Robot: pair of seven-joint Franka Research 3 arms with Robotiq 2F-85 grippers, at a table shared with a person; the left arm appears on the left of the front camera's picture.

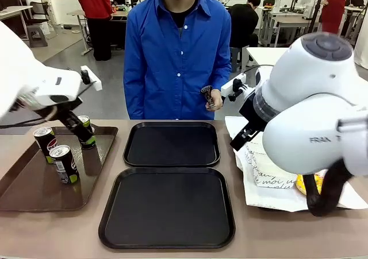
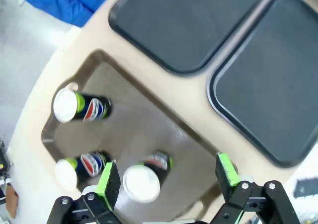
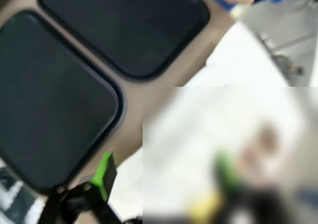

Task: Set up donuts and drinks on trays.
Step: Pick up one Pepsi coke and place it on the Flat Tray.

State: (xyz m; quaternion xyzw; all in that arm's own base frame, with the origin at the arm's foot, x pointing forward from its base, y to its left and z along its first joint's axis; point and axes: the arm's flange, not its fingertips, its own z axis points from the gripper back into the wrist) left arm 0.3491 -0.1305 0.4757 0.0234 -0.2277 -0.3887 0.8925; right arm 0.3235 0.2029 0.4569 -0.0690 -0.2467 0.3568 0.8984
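Note:
Three Pepsi cans stand on a brown tray [image 1: 23,190] at the left: one at the rear [image 1: 87,134], one at the left [image 1: 44,142], one nearest me [image 1: 65,165]. My left gripper [image 2: 167,174] hangs open above them, holding nothing. A can's silver top [image 2: 141,183] shows between its green pads, close to one pad [image 2: 108,179]. Two black trays, far [image 1: 172,144] and near [image 1: 168,207], lie bare in the middle. My right gripper [image 3: 166,177] is open over white paper. White paper with black script [image 1: 269,171] and a bit of yellow donut [image 1: 301,184] lie under the right arm.
A person in a blue shirt stands at the far edge behind the far tray, holding a small dark tool [image 1: 209,96]. White paper [image 1: 253,198] covers the table's right side. The right arm's bulk hides much of that side. Bare tabletop runs along the front edge.

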